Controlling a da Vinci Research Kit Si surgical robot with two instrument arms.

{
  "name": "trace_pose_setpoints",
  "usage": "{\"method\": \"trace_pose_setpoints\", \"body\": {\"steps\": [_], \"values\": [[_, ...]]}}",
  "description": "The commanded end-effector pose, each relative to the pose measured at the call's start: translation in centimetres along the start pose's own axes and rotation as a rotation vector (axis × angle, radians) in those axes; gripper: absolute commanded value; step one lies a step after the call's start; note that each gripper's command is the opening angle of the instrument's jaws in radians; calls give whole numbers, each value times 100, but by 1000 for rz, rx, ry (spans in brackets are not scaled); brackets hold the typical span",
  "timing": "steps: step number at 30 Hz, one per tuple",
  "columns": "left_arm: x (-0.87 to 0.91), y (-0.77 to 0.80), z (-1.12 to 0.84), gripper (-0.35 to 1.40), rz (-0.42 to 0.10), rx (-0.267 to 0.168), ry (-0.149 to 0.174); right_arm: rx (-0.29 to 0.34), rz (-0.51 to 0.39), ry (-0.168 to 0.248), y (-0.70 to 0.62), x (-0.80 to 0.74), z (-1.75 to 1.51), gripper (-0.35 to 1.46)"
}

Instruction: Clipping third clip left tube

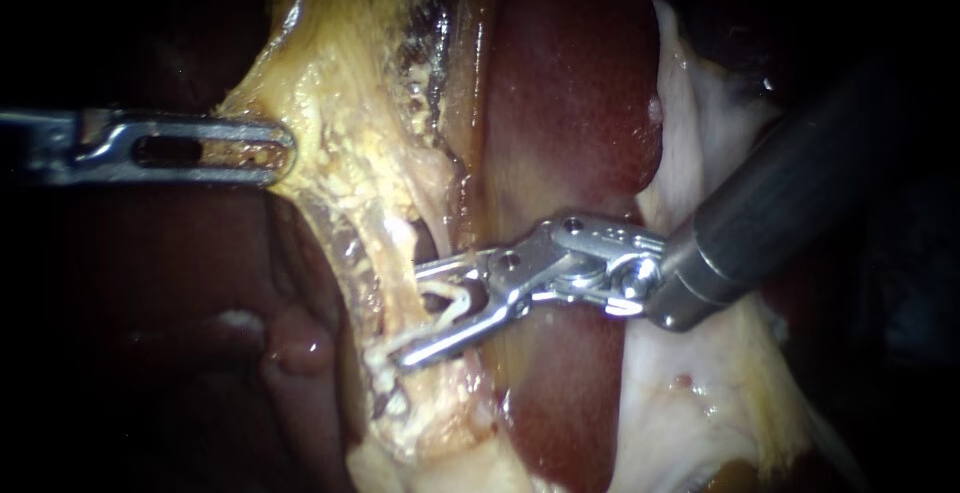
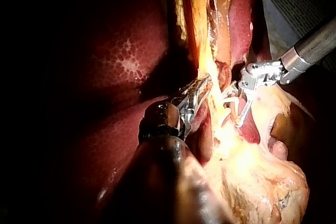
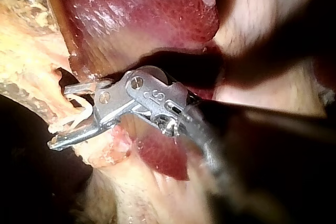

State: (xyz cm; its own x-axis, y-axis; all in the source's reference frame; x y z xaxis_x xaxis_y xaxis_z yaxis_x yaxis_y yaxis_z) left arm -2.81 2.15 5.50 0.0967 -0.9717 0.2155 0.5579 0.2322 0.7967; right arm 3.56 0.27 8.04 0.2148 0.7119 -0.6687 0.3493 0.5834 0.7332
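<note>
My right instrument (image 1: 410,315) comes in from the right, its two slim jaws open and straddling a thin pale tube (image 1: 452,303) that runs through yellowish tissue (image 1: 340,153). In the right wrist view the same jaws (image 3: 59,116) show a clear gap, with the pale tube (image 3: 79,116) lying between them. My left instrument (image 1: 280,148) reaches in from the left, and its slotted jaws are shut on the edge of that yellow tissue, holding it taut. The left wrist view shows these jaws (image 2: 202,85) clamped on the yellow strand, with the right instrument (image 2: 236,109) just beyond it.
Dark red liver (image 1: 570,103) lies behind and under the right instrument's jaws. Pale whitish tissue (image 1: 700,103) flanks its shaft on the right. More dark liver (image 1: 180,283) fills the lower left, below the left instrument.
</note>
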Motion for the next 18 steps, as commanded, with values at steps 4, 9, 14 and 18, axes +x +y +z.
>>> {"method": "trace_pose_setpoints", "body": {"steps": [4, 9, 14, 18], "values": [[0, 0, 0, -35, 0, -1, -1, -4, 1, 2, -2, 2, 1, 53], [0, -2, 0, -35, 0, -1, -1, -2, 1, 2, -5, 1, -2, 53], [1, -2, 0, -35, 0, -1, -1, 2, 2, 1, -11, 3, -7, 53], [1, -2, 0, -35, 0, -1, -1, 18, 3, 4, -17, 6, -8, 53]]}}
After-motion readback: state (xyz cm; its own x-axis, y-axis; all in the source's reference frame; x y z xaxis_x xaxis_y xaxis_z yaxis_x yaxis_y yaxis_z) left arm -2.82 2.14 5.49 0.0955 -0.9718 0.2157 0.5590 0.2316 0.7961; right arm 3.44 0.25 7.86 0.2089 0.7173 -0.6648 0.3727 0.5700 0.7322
